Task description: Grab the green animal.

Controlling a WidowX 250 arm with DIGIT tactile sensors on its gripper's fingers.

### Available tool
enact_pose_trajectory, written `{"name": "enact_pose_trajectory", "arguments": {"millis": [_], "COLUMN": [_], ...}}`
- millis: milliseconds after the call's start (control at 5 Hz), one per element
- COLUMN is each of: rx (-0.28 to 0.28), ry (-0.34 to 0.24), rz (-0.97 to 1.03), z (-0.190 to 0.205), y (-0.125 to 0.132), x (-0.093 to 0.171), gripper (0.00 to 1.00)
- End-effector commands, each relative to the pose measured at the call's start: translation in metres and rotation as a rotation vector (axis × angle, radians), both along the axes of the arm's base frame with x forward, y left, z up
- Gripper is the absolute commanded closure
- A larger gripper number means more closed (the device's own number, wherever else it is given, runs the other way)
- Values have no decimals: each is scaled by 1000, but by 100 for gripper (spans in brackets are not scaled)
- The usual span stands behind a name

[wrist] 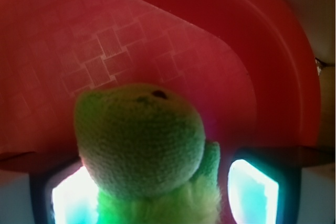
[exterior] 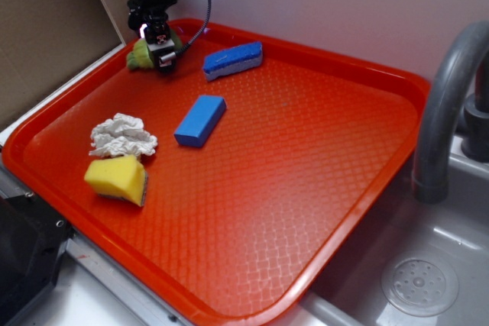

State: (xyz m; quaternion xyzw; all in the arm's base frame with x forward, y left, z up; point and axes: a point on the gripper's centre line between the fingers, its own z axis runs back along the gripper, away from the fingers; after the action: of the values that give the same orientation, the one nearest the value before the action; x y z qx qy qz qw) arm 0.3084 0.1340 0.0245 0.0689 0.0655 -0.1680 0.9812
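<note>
On the red tray (exterior: 321, 188), the yellow sponge (exterior: 117, 179) lies nearest, then crumpled paper (exterior: 122, 135) and two blue sponges. In the far corner, the pincer (exterior: 157, 50) straddles the green animal (wrist: 142, 140), fingers (wrist: 252, 190) apart.

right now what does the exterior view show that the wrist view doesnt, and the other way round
Only the exterior view shows the yellow sponge, the crumpled white paper, two blue sponges, and the grey faucet over the sink.

Only the wrist view shows the green animal's head up close between the lit fingers, with a gap on the right side.

Both show the gripper at the green animal in the red tray's far corner.
</note>
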Motion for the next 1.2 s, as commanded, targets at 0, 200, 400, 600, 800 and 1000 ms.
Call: {"name": "enact_pose_trajectory", "arguments": {"millis": [0, 200, 400, 600, 800, 1000], "rx": [38, 76, 164, 127, -28, -39], "ry": [-19, -51, -83, -63, 25, 11], "rz": [25, 77, 234, 390, 453, 494], "z": [31, 79, 113, 149, 174, 199], "y": [1, -7, -17, -45, -76, -106], "x": [-3, -15, -24, -38, -57, -73], "gripper": [100, 100, 100, 100, 100, 100]}}
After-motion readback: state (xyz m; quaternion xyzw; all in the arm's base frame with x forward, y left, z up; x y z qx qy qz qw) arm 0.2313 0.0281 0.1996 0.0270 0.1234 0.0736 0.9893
